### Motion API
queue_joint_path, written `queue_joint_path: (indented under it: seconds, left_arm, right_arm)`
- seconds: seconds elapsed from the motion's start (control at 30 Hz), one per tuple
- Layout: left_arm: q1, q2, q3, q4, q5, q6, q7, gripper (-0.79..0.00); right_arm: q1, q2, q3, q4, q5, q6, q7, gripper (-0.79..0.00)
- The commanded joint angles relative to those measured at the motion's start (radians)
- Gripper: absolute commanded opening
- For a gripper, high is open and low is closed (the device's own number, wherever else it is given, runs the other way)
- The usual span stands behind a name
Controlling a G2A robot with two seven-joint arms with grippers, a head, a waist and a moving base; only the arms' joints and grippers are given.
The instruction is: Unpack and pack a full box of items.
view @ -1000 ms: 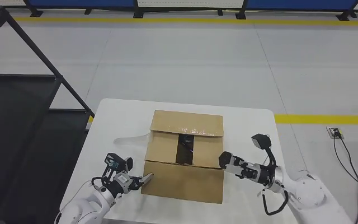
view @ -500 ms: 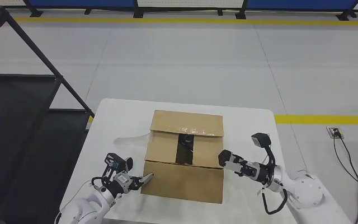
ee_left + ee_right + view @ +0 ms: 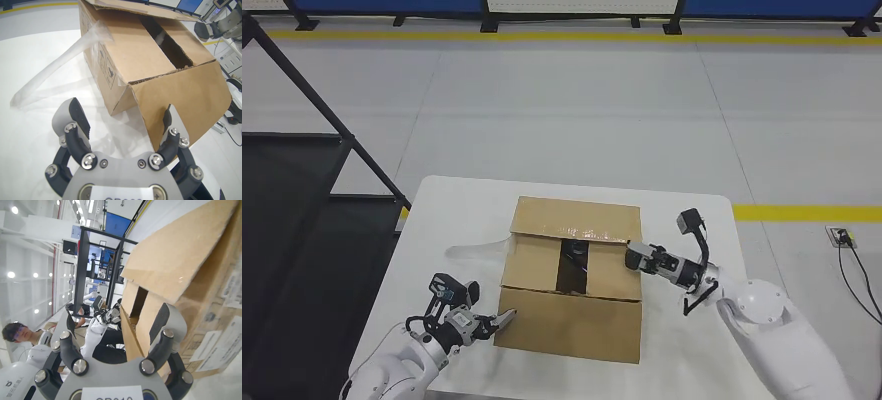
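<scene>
Left wrist view: left fingers (image 3: 79, 117) spread by the box (image 3: 151, 62) corner; right fingers (image 3: 166, 323) spread at its edge.

Box (image 3: 572, 290) blocked the table's (image 3: 682, 230) middle, narrow gap (image 3: 572, 265) between its top flaps, tape strip (image 3: 477, 246) trailed off its left side, left gripper (image 3: 122, 106) crowded its near-left corner, right gripper (image 3: 630, 257) its right edge, open table lay beyond it.
</scene>
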Motion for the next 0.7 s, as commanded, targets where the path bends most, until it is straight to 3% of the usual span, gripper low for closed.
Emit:
queue_joint_path:
  seconds: [0.0,0.23,0.47,0.67]
  left_arm:
    - [0.000,0.000,0.000,0.000,0.000,0.000,0.000,0.000]
    - [0.000,0.000,0.000,0.000,0.000,0.000,0.000,0.000]
    - [0.000,0.000,0.000,0.000,0.000,0.000,0.000,0.000]
    - [0.000,0.000,0.000,0.000,0.000,0.000,0.000,0.000]
  right_arm:
    - [0.020,-0.009,-0.015,0.020,0.010,0.001,-0.026,0.000]
    - [0.069,-0.035,-0.033,0.061,0.029,-0.076,-0.108,0.000]
    - [0.147,-0.062,-0.056,0.123,-0.073,-0.095,-0.262,0.000]
    - [0.181,-0.077,-0.086,0.163,-0.062,-0.129,-0.233,0.000]
